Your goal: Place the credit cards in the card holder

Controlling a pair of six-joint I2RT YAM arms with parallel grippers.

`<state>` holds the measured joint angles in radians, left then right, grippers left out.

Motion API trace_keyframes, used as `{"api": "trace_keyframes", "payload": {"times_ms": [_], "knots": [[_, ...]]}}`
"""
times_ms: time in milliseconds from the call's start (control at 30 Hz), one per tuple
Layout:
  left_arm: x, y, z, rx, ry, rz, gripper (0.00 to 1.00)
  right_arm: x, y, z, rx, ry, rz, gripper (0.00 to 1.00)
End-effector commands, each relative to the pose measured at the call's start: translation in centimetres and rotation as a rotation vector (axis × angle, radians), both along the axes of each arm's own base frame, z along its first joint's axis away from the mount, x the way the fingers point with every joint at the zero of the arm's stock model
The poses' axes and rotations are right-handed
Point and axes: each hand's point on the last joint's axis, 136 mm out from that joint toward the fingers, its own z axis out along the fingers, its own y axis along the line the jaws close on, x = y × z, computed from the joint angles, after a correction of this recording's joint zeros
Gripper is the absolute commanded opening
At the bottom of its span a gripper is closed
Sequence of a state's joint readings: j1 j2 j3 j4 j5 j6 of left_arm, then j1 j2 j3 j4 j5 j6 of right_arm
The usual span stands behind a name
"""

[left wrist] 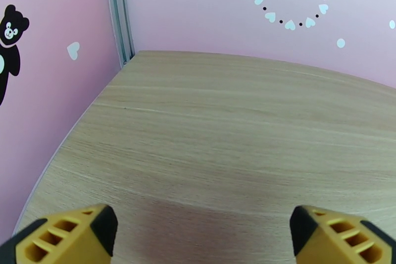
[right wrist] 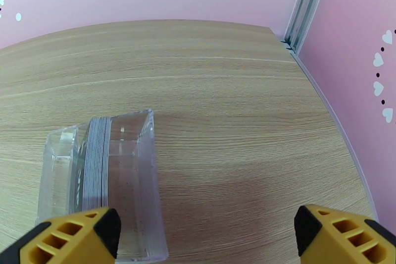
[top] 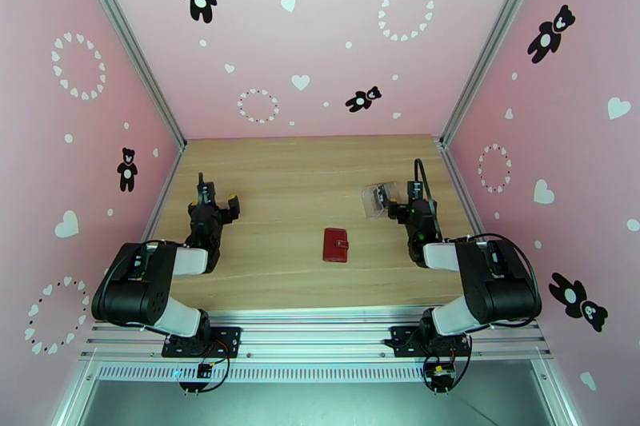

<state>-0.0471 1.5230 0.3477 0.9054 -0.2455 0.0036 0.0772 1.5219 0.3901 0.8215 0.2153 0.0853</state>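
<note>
Two grippers sit low over the desk (top: 304, 168), well apart from each other, and neither has anything in it. The left gripper (top: 216, 197) (left wrist: 203, 220) has its yellow fingers (left wrist: 69, 235) spread wide, with only bare wood between and ahead of them.

The right gripper (top: 404, 197) (right wrist: 208, 220) is spread just as wide. Directly in front of its left finger (right wrist: 69, 237) lies a clear plastic box (right wrist: 133, 171) (top: 373, 201), so close that I cannot tell whether finger and box touch. The credit cards (right wrist: 96, 161) stand on edge inside that box as a tight stack. From the right wrist camera they show as thin grey edges, and from above as a dark patch (top: 382, 197) in the plastic.

The card holder (top: 335, 244) is red and closed, flat on the desk, with its little snap tab on the side toward the right gripper. It lies between the two grippers, nearer the right one, off to that gripper's left and back toward the arm bases, apart from both grippers and from the box.
</note>
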Motion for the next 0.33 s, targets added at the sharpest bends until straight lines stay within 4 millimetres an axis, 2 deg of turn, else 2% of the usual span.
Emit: {"api": "trace_keyframes", "payload": {"times_ms": [0,167,300], "knots": [[0.39,0.12,0.35,-0.012,-0.012,0.001,0.98,0.23,0.33,-0.06,-0.003,0.004,0.023,0.99],[0.39,0.11,0.37,-0.013,-0.013,0.001,0.98,0.86,0.38,-0.54,0.011,0.037,0.036,0.99],[0.37,0.11,0.33,-0.013,-0.012,0.001,0.99,0.47,0.72,-0.12,0.012,0.013,0.063,0.99]]}}
